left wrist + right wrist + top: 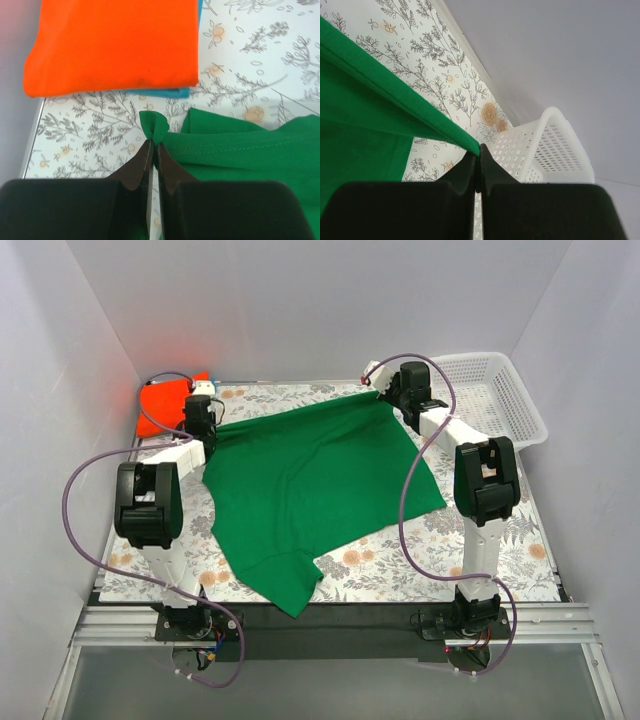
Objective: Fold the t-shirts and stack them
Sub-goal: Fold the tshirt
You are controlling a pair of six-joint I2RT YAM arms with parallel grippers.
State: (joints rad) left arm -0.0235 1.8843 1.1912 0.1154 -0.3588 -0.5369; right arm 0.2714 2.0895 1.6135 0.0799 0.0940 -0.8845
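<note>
A bright green t-shirt (310, 490) lies spread over the middle of the floral table, its neck end toward the left. My left gripper (207, 428) is shut on the shirt's far left corner, a green tuft (154, 127) pinched at the fingertips. My right gripper (388, 390) is shut on the far right corner, the green edge (395, 95) running taut from its tips. A folded orange-red t-shirt (115, 45) rests at the far left corner on a blue t-shirt (170, 93) that shows only as a thin edge.
A white plastic mesh basket (495, 400) stands at the far right, close beside the right gripper (479, 150). White walls close in the table on three sides. Purple cables loop from both arms.
</note>
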